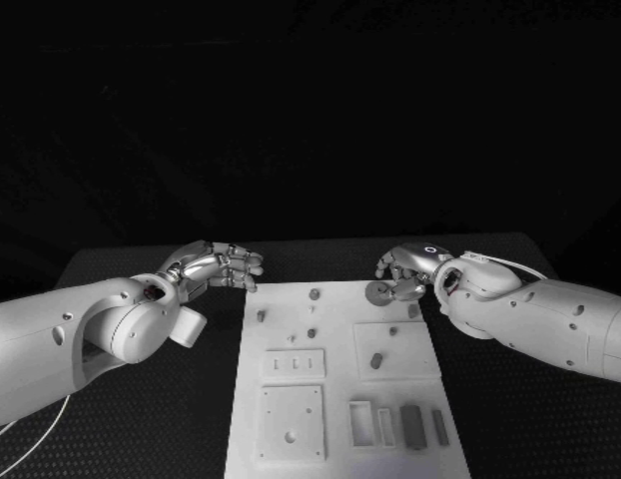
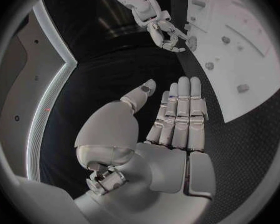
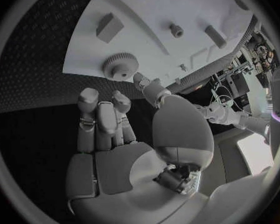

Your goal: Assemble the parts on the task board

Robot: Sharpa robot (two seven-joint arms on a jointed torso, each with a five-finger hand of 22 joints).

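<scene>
I'm seeing the right robot hand point(image 1: 401, 271) down low by the gear point(image 3: 120, 65) at the task board point(image 1: 342, 399) far corner, fingers curled, gripping nothing. Left robot hand point(image 1: 213, 267) is hanging beside the board w/ fingers straight, empty.

Black table point(image 1: 541, 419), dotted surface.

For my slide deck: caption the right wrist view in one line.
Right hand, fingers apart, poised beside a toothed gear at the edge of the white task board.

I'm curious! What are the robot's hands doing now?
Left hand: open, fingers straight, holding nothing.
Right hand: open beside the gear, holding nothing.
</scene>
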